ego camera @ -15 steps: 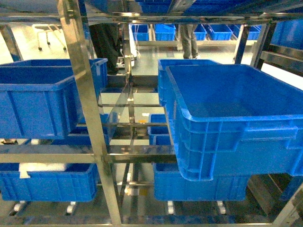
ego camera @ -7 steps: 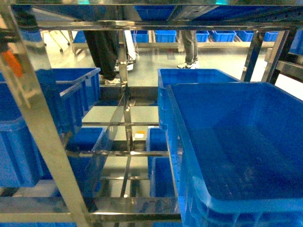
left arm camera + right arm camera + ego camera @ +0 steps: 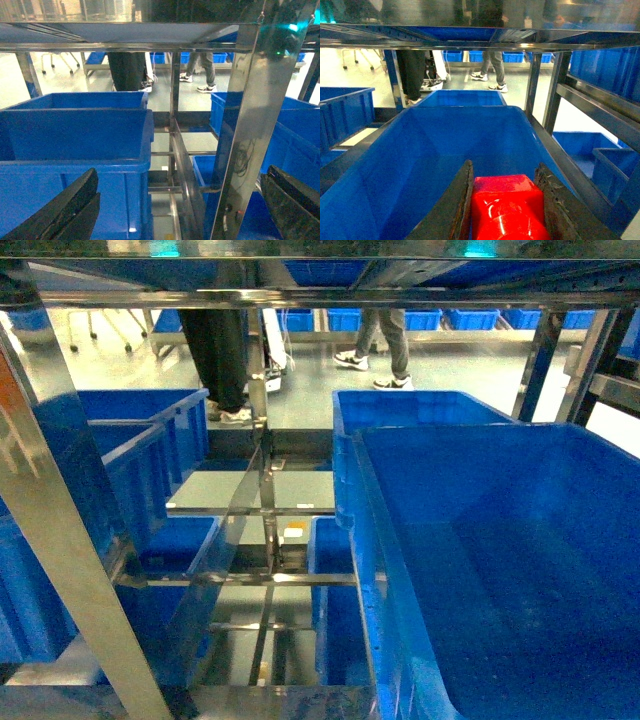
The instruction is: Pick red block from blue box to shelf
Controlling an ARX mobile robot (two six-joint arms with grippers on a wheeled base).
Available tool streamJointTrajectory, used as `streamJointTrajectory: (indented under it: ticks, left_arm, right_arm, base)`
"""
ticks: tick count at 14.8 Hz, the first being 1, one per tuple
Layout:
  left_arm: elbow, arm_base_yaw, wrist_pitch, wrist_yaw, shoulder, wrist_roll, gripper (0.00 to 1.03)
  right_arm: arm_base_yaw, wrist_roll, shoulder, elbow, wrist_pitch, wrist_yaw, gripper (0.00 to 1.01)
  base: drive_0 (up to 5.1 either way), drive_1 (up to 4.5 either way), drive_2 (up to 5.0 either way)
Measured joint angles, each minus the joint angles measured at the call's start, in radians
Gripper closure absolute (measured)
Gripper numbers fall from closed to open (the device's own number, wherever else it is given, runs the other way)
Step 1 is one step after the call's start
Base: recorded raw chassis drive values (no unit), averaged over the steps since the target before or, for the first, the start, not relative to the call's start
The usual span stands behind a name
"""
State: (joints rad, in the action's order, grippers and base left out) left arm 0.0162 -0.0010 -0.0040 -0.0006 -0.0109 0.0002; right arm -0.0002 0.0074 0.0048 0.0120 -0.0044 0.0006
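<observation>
The right gripper (image 3: 505, 210) is clamped on the red block (image 3: 506, 207), both fingers pressed against its sides, held above a blue crate (image 3: 415, 165) inside the shelf (image 3: 60, 540). The left gripper (image 3: 175, 210) hangs spread wide, holding nothing.

Red block (image 3: 507, 207) cut off by the frame's lower edge between the right tool (image 3: 505, 210) fingers, left tool (image 3: 175, 210) fingers only partly in frame, two bystanders (image 3: 225, 350) hidden above the legs by the shelf (image 3: 300, 295)
</observation>
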Motion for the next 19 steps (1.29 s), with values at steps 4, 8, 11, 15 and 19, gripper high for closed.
streamJointTrajectory:
  ticks: [4,8,11,15,19]
  left_arm:
    - [0.000,0.000,0.000,0.000,0.000,0.000,0.05]
    - [0.000,0.000,0.000,0.000,0.000,0.000,0.05]
    - [0.000,0.000,0.000,0.000,0.000,0.000,0.05]
    - [0.000,0.000,0.000,0.000,0.000,0.000,0.05]
    - [0.000,0.000,0.000,0.000,0.000,0.000,0.05]
  right_arm:
    - [0.000,0.000,0.000,0.000,0.000,0.000,0.72]
    - [0.000,0.000,0.000,0.000,0.000,0.000,0.72]
    - [0.000,0.000,0.000,0.000,0.000,0.000,0.72]
    - [0.000,0.000,0.000,0.000,0.000,0.000,0.72]
    - [0.000,0.000,0.000,0.000,0.000,0.000,0.72]
  base:
    - [0.0,0.00,0.0]
    - [0.0,0.00,0.0]
    - [0.0,0.00,0.0]
    - [0.0,0.00,0.0]
    - [0.0,0.00,0.0]
